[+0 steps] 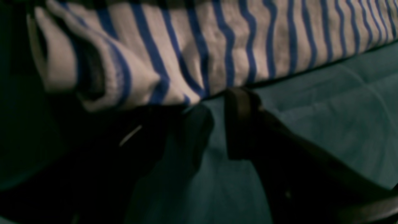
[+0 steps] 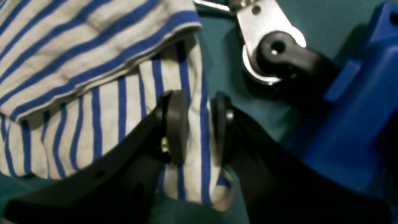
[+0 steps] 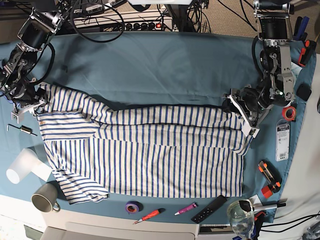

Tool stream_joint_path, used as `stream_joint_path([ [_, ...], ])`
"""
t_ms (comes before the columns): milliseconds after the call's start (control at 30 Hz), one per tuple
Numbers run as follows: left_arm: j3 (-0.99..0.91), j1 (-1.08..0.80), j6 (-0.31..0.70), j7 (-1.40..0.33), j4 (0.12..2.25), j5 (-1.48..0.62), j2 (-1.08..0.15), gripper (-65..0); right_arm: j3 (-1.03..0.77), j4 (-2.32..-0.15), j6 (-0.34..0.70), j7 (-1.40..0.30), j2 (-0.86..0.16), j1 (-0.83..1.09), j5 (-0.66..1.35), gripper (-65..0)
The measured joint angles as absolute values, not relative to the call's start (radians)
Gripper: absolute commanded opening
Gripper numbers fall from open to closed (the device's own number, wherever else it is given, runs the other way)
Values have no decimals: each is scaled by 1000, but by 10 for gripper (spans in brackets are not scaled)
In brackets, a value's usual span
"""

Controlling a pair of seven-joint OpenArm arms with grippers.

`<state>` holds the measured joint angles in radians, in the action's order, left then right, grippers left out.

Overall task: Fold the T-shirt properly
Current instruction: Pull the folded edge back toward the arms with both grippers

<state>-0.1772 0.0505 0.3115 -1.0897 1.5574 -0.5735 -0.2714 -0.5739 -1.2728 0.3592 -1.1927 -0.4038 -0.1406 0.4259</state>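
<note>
The T-shirt (image 3: 150,155), white with thin blue stripes, lies spread across the teal table cloth (image 3: 160,65), its upper part folded down along the middle. My right gripper (image 3: 31,104) is at the shirt's upper left sleeve. In the right wrist view a fold of the T-shirt (image 2: 77,62) runs between the two black pads, and the right gripper (image 2: 199,124) is part open around it. My left gripper (image 3: 246,120) sits at the shirt's upper right corner. In the left wrist view the left gripper (image 1: 219,124) is open on bare teal cloth, just short of the T-shirt (image 1: 217,46) edge.
A white cup (image 3: 22,167) and a grey mug (image 3: 44,201) stand at the front left. A purple tape roll (image 3: 131,206), red screwdriver (image 3: 148,215), black remote (image 3: 209,209) and glass (image 3: 239,215) line the front edge. Orange clamps (image 3: 269,172) and a red tape roll (image 3: 288,112) lie at the right.
</note>
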Motion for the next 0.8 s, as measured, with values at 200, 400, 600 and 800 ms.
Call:
stream_joint_path([
  [200, -177, 51, 311, -1089, 1557, -573, -271, -378, -578, -1284, 359, -1132, -366, -133, 370, -491],
  [400, -177, 51, 311, -1089, 1557, -568, -271, -460, -582, -1292, 359, -1097, -310, -136, 321, -616],
  [600, -177, 48, 311, -1097, 1555, -570, -271, -650, -582, -1296, 358, -1087, -296, -139, 311, -650],
  [800, -177, 48, 311, -1100, 1555, -564, -271, -650, -582, -1336, 363, -1095, -297, -137, 286, -650],
])
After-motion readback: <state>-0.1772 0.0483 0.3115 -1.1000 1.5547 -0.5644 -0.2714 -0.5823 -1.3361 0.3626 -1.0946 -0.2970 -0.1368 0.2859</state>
